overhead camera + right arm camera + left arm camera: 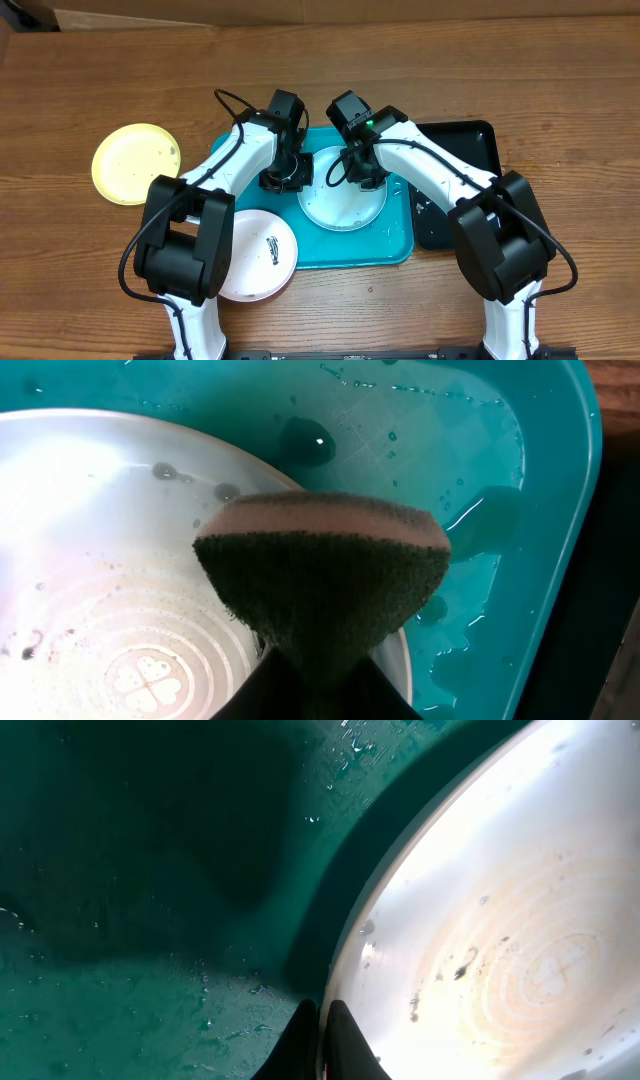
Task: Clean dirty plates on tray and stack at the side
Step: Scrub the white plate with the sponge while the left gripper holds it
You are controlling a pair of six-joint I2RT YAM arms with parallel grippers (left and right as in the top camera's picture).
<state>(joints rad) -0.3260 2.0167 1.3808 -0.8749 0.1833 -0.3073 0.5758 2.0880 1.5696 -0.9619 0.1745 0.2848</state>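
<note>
Three plates (135, 163); two trays (395, 248); one sponge (320, 575).

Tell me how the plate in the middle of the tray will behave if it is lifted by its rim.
Probably slippery: water drops lie on the plate and the tray. Likely light and stiff: it looks like thin moulded plastic. Held at one edge, it may tilt.

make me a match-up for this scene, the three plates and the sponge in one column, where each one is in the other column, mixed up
1 yellow plate
2 white plate with a black mark
3 white plate with a clover
4 sponge

a held in the right gripper
b inside the tray
c on the table, left of the tray
d at the tray's front-left corner

Pairs: 1-c, 2-d, 3-b, 4-a
</note>
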